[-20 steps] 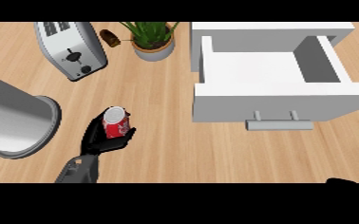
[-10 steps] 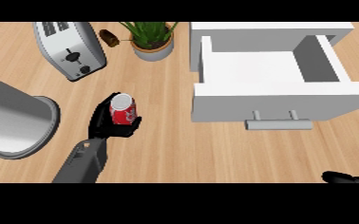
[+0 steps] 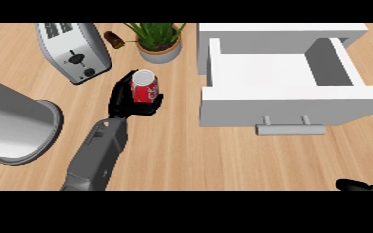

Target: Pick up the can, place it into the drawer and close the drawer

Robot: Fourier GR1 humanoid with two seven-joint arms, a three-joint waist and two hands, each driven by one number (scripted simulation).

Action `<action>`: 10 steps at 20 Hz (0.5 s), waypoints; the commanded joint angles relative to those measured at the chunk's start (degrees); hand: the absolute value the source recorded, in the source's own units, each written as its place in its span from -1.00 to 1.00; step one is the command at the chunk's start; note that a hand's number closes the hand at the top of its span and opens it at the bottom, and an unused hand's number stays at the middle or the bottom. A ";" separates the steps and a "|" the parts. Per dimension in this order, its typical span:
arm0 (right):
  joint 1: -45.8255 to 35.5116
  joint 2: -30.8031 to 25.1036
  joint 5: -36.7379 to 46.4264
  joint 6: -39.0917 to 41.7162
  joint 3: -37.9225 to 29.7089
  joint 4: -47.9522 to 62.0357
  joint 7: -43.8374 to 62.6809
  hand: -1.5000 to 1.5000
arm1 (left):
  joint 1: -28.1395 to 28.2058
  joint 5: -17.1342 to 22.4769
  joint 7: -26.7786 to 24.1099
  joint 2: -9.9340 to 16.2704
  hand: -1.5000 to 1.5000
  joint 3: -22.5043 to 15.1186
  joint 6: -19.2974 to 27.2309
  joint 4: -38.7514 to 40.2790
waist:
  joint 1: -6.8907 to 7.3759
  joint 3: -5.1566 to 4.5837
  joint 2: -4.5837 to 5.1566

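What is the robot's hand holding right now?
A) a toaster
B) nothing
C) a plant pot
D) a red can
D: the left hand is curled round the red can, while the toaster and the plant pot stand apart from it, untouched on the counter.

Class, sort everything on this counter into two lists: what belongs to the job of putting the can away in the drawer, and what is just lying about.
Part of the job:
can, held in the left hand
drawer, open

Just lying about:
toaster
potted plant
small brown item beside the plant
grey round pot at the left edge
right hand, barely showing at the lower right corner
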 commanded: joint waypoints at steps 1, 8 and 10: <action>2.60 1.11 0.84 0.16 0.48 -2.82 -0.40 -1.00 | 0.96 1.41 5.19 -0.97 1.00 -5.50 3.21 -8.47 | 0.29 0.04 -0.23; -2.50 -1.99 0.29 -0.73 -2.05 1.22 1.34 -1.00 | -6.17 4.04 21.48 -1.01 1.00 -11.91 7.49 -20.80 | 0.55 0.05 -0.27; 2.52 0.97 0.74 1.17 -0.37 1.07 -3.56 -1.00 | -10.65 3.47 23.70 -1.02 1.00 -10.33 8.84 -19.76 | -0.02 0.05 -0.08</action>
